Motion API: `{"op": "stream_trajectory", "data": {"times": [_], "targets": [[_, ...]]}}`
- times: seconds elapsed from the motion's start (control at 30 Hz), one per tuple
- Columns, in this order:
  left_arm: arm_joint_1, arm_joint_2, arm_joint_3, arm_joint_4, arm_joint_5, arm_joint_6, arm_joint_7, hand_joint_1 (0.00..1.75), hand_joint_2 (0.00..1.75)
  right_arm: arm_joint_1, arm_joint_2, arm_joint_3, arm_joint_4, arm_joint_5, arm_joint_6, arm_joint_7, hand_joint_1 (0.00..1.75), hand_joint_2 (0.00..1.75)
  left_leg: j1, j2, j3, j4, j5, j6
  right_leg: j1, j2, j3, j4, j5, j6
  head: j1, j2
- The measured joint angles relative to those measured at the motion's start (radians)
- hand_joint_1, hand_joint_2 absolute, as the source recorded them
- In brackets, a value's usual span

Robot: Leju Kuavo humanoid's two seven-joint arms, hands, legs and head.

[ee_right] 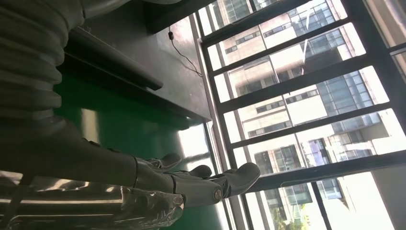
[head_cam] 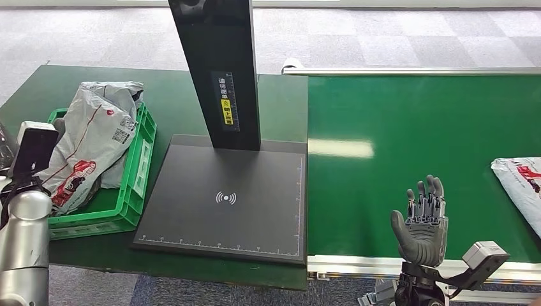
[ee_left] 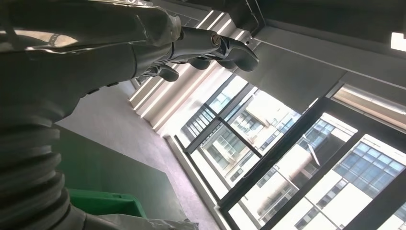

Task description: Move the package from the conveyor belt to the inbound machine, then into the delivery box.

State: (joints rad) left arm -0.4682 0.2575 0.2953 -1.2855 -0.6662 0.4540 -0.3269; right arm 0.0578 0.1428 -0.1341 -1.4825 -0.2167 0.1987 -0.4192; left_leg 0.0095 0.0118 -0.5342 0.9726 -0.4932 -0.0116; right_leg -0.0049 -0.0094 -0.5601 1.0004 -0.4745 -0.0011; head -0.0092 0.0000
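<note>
The right hand is hovering upright over the conveyor belt, fingers spread, holding nothing, while a package is lying near it at the belt's edge. The left hand is also holding nothing, fingers extended.

Left hand: enters beside its ribbed cover, dark fingers extended, holding nothing.
Green box: corner visible below the cover.
Package: pale edge beside the box.
Background: large windows facing buildings.

— Where is the green plastic crate?
— Left of the flat black scanner plate.
— And the grey plastic mail bag?
— Far right, on the green conveyor belt.
</note>
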Motion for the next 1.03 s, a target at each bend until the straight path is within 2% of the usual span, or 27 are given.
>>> {"op": "stream_trajectory", "data": {"times": [0.2, 0.27, 0.3, 0.33, 0.43, 0.47, 0.5, 0.53, 0.6, 0.67, 0.73, 0.87, 1.03], "targets": [[0.000, -0.011, 0.000, -0.012, 0.011, 0.000, -0.003, 0.00, 1.75, 0.000, 0.001, -0.002, 0.000, 0.000, 0.000, 0.000, 0.00, 1.75, 0.000, 0.000, 0.000, 0.000, 0.000, 0.000, 0.000, 0.000, 0.000, 0.000, 0.000, 0.000, 0.000, 0.000], [0.004, -0.018, 0.003, -0.021, 0.085, -0.016, -0.033, 0.00, 1.75, 0.000, 0.001, -0.002, 0.000, 0.000, 0.000, 0.000, 0.00, 1.75, 0.000, 0.000, 0.000, 0.000, 0.000, 0.000, 0.000, 0.000, 0.000, 0.000, 0.000, 0.000, 0.000, 0.000], [0.009, -0.026, 0.007, -0.033, 0.176, -0.054, -0.058, 0.00, 1.75, 0.000, 0.001, -0.002, 0.000, 0.000, -0.001, 0.000, 0.00, 1.75, 0.000, 0.000, 0.000, 0.000, 0.000, 0.000, 0.000, 0.000, 0.000, 0.000, 0.000, 0.000, 0.000, 0.000], [0.019, -0.038, 0.012, -0.054, 0.311, -0.127, -0.081, 0.00, 1.75, -0.001, 0.001, -0.002, 0.000, 0.001, -0.001, -0.001, 0.00, 1.75, 0.000, 0.000, 0.000, 0.000, 0.000, 0.000, 0.000, 0.000, 0.000, 0.000, 0.000, 0.000, 0.000, 0.000], [0.090, -0.086, 0.001, -0.156, 0.791, -0.474, -0.113, 0.00, 1.75, -0.006, -0.002, -0.001, 0.002, 0.023, 0.000, -0.006, 0.00, 1.75, -0.001, 0.000, 0.000, 0.000, 0.000, 0.000, -0.001, 0.000, 0.000, 0.000, 0.000, 0.000, 0.000, 0.000], [0.125, -0.103, -0.017, -0.193, 0.902, -0.563, -0.119, 0.00, 1.75, -0.008, -0.003, 0.000, 0.002, 0.039, 0.004, -0.009, 0.00, 1.75, -0.002, 0.000, 0.000, 0.000, -0.001, 0.001, -0.002, 0.000, 0.000, 0.000, 0.000, 0.000, 0.000, 0.000], [0.160, -0.119, -0.043, -0.225, 0.965, -0.614, -0.126, 0.00, 1.75, -0.009, -0.005, 0.003, 0.003, 0.060, 0.010, -0.012, 0.00, 1.75, -0.002, 0.001, 0.000, 0.000, -0.001, 0.001, -0.002, 0.000, -0.001, 0.000, 0.000, 0.000, 0.000, 0.000], [0.195, -0.138, -0.074, -0.248, 0.979, -0.629, -0.135, 0.00, 1.75, -0.010, -0.006, 0.008, 0.004, 0.083, 0.018, -0.014, 0.00, 1.75, -0.003, 0.001, 0.000, 0.000, -0.002, 0.001, -0.003, 0.001, -0.001, -0.001, 0.000, 0.000, 0.000, 0.000], [0.257, -0.185, -0.154, -0.257, 0.874, -0.604, -0.158, 0.00, 1.75, -0.012, -0.007, 0.029, 0.014, 0.134, 0.036, -0.023, 0.00, 1.75, -0.004, 0.000, 0.000, 0.000, -0.003, 0.002, -0.004, 0.000, 0.000, -0.001, -0.001, 0.001, 0.000, 0.000], [0.304, -0.239, -0.248, -0.206, 0.704, -0.588, -0.198, 0.00, 1.75, -0.018, -0.007, 0.065, 0.041, 0.173, 0.057, -0.044, 0.00, 1.75, -0.004, -0.001, 0.000, 0.000, -0.003, 0.002, -0.004, -0.001, 0.001, -0.001, -0.001, 0.002, 0.000, 0.000], [0.336, -0.290, -0.335, -0.129, 0.632, -0.597, -0.242, 0.00, 1.75, -0.026, -0.007, 0.105, 0.077, 0.191, 0.078, -0.068, 0.00, 1.75, -0.004, -0.001, 0.000, 0.000, -0.003, 0.002, -0.004, -0.001, 0.001, -0.001, -0.001, 0.002, 0.000, 0.000], [0.364, -0.363, -0.412, -0.009, 0.707, -0.634, -0.288, 0.00, 1.75, -0.029, -0.009, 0.153, 0.129, 0.197, 0.098, -0.099, 0.00, 1.75, -0.004, -0.001, 0.001, 0.000, -0.003, 0.002, -0.004, -0.001, 0.001, -0.001, 0.000, 0.002, 0.000, 0.000], [0.405, -0.421, -0.468, 0.056, 0.741, -0.702, -0.278, 0.00, 1.75, -0.027, -0.013, 0.182, 0.161, 0.196, 0.105, -0.106, 0.00, 1.75, -0.003, -0.001, -0.001, 0.000, -0.003, 0.002, -0.003, 0.000, 0.000, -0.001, -0.001, 0.002, 0.000, 0.000]]}}
